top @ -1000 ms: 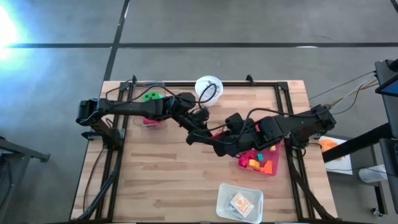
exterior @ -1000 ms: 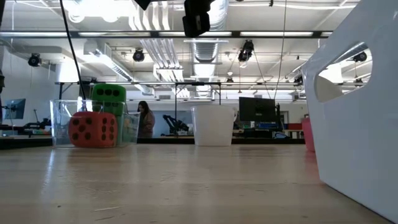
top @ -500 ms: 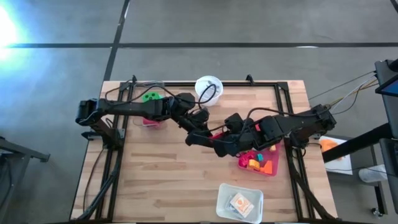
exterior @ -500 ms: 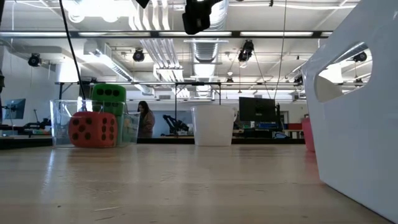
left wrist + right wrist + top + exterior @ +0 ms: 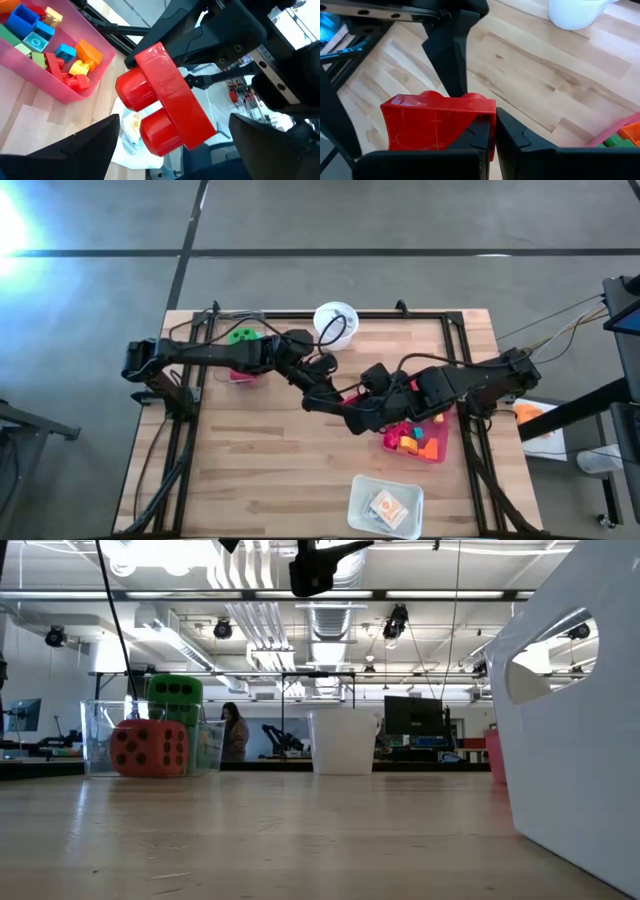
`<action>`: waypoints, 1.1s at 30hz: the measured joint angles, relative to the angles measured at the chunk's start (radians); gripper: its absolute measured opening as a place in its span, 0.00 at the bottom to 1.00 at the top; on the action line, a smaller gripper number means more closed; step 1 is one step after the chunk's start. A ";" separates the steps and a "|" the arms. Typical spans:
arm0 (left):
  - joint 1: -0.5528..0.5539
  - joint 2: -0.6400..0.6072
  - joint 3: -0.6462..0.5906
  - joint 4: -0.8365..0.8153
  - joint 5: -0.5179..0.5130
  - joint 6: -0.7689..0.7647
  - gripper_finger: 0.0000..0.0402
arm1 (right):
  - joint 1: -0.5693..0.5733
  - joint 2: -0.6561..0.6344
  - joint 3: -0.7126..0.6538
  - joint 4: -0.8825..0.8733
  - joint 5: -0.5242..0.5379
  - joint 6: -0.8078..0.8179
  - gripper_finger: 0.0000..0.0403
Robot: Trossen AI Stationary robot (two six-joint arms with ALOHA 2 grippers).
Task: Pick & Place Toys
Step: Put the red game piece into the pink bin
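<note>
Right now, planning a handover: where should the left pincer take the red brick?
Grip the red brick at its free end, the one with two round studs, across its flat sides. The right pincer pinches the opposite end, so come from the side away from it, where the open left pincer faces it.

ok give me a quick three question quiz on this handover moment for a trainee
1. True or false: the left gripper is open.
2. Which gripper holds the red brick? A) left B) right C) neither
3. Fill in: the loose bricks lie in a ____ bin.

Key: 1 true; 2 B; 3 pink.
</note>
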 joint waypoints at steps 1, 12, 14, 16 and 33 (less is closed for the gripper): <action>0.000 0.000 0.000 0.000 -0.005 -0.012 0.93 | 0.000 0.000 0.000 -0.007 0.000 0.000 0.02; 0.000 -0.004 0.000 -0.025 -0.097 -0.082 0.93 | 0.003 -0.036 0.000 -0.049 -0.005 0.002 0.02; 0.001 -0.015 0.000 -0.036 -0.102 -0.064 0.93 | 0.006 -0.050 0.000 -0.075 -0.005 0.017 0.02; 0.001 -0.026 0.000 -0.037 -0.110 -0.047 0.93 | 0.011 -0.069 0.000 -0.123 -0.008 0.037 0.02; 0.002 -0.245 0.000 -0.278 -0.286 0.168 0.93 | 0.054 -0.270 -0.223 -0.318 -0.111 0.335 0.02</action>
